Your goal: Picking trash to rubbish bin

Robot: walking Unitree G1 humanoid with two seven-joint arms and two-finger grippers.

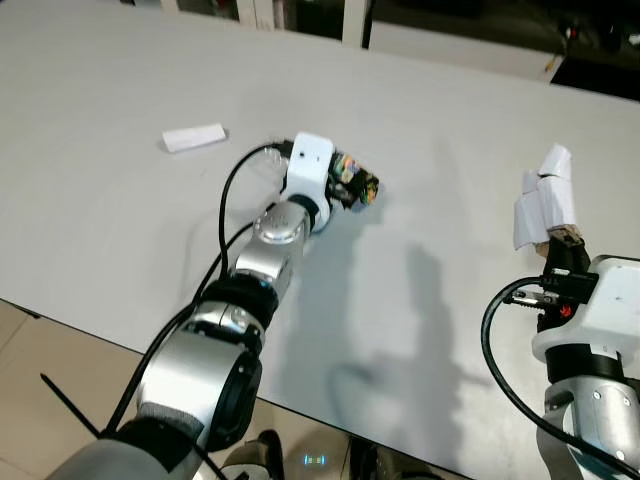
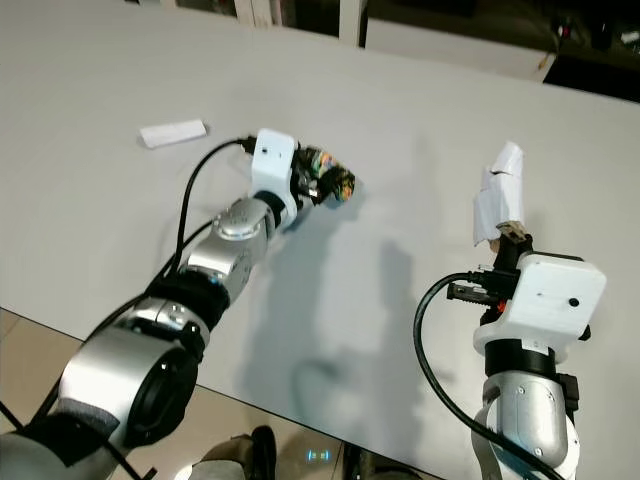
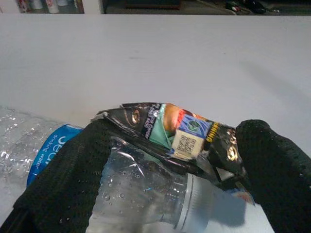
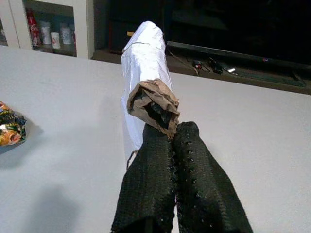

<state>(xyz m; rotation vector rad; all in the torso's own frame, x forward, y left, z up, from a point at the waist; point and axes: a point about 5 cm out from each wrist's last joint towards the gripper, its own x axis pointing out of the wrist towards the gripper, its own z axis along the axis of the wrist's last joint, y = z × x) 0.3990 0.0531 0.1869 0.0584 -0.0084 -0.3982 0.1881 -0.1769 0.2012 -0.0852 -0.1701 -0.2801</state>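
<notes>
Snack wrapper (image 3: 180, 131): crumpled, lying with a clear plastic bottle (image 3: 146, 194) between the left tool's (image 1: 355, 188) open fingers, low over the white desk (image 1: 450, 150).
Paper wad (image 4: 146, 77): white and brown, clamped upright in the right tool (image 4: 163, 127), fingers pressed together.
White scrap (image 1: 195, 137): flat on the desk, beyond the left tool.

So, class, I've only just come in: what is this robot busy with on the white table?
It is collecting trash with both arms. The left pincer is open around a crumpled snack wrapper and a clear plastic water bottle, low over the white table. The right pincer holds a piece of brown and white paper pinched upright. A small white scrap lies on the table beyond the left arm, not yet picked up.
</notes>
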